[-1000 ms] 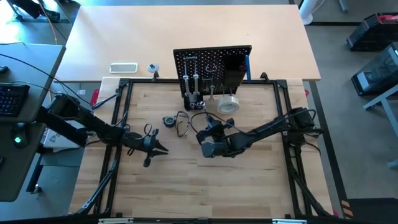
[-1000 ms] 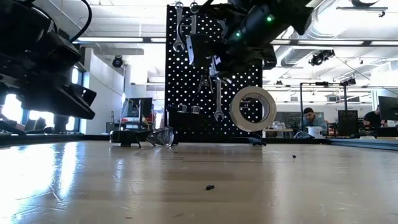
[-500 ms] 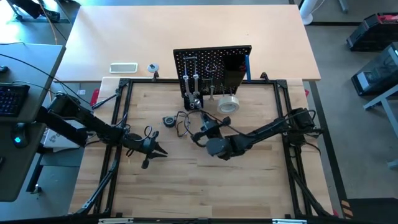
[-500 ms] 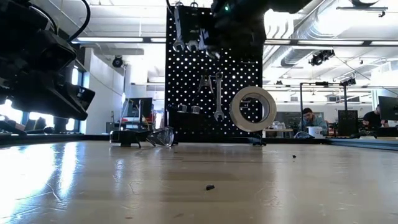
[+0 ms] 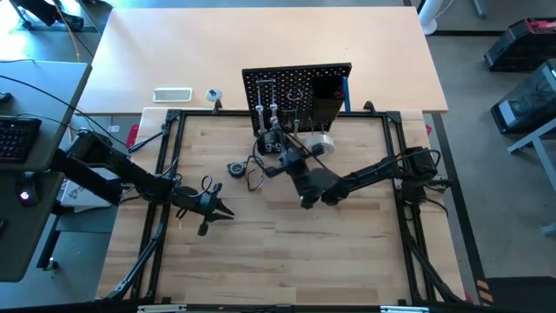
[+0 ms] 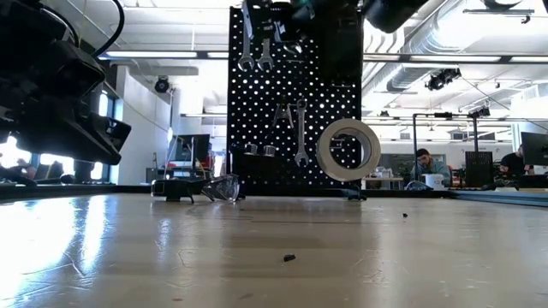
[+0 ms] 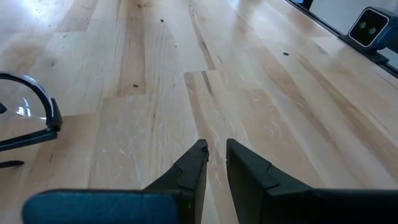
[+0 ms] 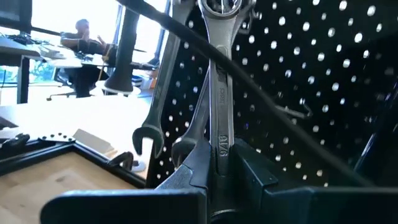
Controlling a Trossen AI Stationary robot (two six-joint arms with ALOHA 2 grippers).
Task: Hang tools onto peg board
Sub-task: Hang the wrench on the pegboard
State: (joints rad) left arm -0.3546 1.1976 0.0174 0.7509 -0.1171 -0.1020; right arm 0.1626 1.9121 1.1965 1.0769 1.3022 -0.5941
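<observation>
A: Wrench [image 8: 219,112]?
B: Clamped in the right gripper [image 8: 219,158], fingers closed tight on the lower shank. Silver, upright, ring end uppermost, right up against the peg board [image 5: 297,87].

A: On a hook?
B: Cannot tell. Ring end cut off at the frame edge in the right wrist view.

A: Right gripper's place on the table?
B: Raised at the left part of the peg board [image 6: 295,103], high near its top edge in the low view. From above, right gripper [image 5: 276,146] just in front of the board's foot.

A: Anything already on the board?
B: Two hanging wrenches [image 6: 255,38] side by side near the top. Another silver one [image 6: 300,133] lower down, near the middle. One of them just beside the held tool in the right wrist view, open end down.

A: Tape roll [image 6: 348,148]?
B: Pale, in front of the board's lower right part. Hooked or leaning, cannot tell. Seen from above too [image 5: 319,145], close to the board's foot.

A: Left gripper [image 7: 214,149]?
B: Well away from the board, low over bare wood on the left side of the table [image 5: 261,261]. Fingers [image 7: 193,168] drawn almost together, only a thin gap between them. Nothing held.

A: Loose things on the table?
B: Clear glasses [image 6: 214,188] with a dark frame, lying in front of the board, to its left. A small dark speck [image 6: 289,257] on the wood nearer the low camera.

A: Beyond the table?
B: A white flat device [image 5: 172,94] on the pale table behind. A seated person [image 6: 424,162] far off in the room.
</observation>
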